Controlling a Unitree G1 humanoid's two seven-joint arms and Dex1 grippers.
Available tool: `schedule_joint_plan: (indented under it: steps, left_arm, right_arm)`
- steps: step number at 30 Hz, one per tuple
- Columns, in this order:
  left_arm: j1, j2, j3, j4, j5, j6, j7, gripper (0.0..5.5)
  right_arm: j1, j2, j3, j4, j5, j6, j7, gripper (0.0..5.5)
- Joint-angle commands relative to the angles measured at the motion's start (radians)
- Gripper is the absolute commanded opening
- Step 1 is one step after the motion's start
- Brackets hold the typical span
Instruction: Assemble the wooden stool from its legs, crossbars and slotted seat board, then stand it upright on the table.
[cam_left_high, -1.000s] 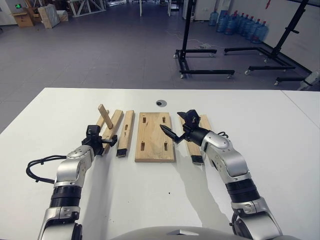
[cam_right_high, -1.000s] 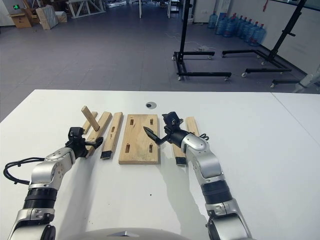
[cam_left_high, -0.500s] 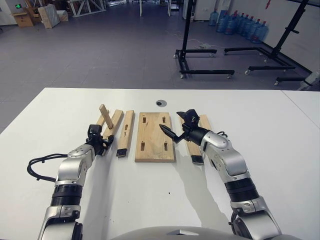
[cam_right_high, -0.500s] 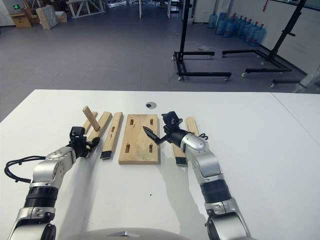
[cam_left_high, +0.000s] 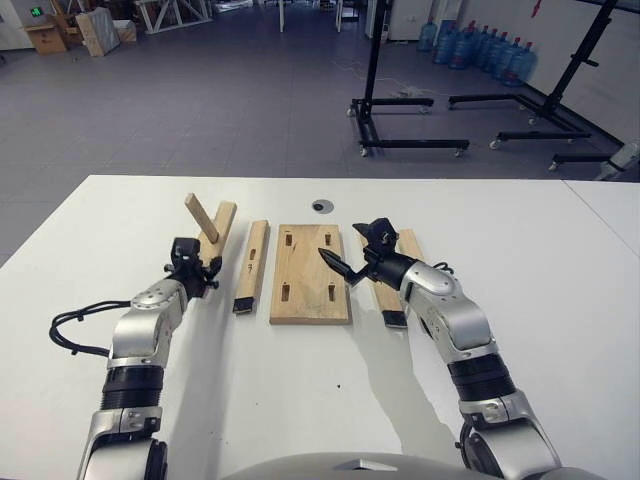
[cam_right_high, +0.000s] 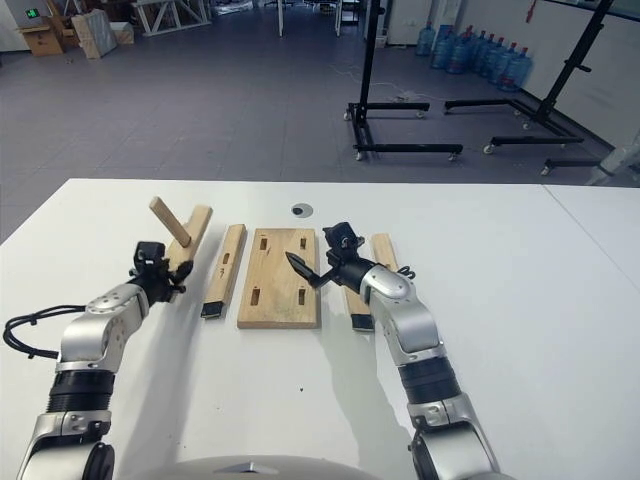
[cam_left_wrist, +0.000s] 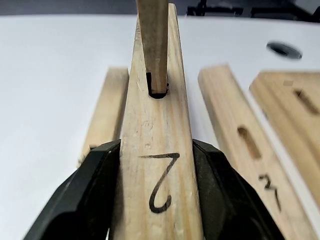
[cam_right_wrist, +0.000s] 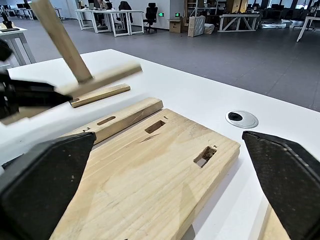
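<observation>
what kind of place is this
Probably a big robotics lab or workshop hall. Past the white table there is open gray floor with black wheeled stands, water jugs lined along the wall, and office desks farther back.

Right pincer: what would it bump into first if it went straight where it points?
Probably nothing close; it points almost level and would pass above the seat board, just under and ahead of the right pincer. Depth is unclear.
</observation>
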Motion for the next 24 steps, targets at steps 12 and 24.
schedule_joint_plan:
  steps: [12, 24]
  left_arm:
    - [-0.206, -0.057, 0.082, -0.322, -0.808, 0.367, -0.289, 2.03]
    - [-0.148, -0.059, 0.054, -0.293, -1.017, 0.390, -0.354, 2.03]
  right_arm:
    - [-0.459, -0.177, -0.586, 0.163, 0.881, 0.685, 0.147, 5.40]
    - [-0.437, -0.091, -0.566, 0.143, 1.225, 0.845, -0.023, 5.40]
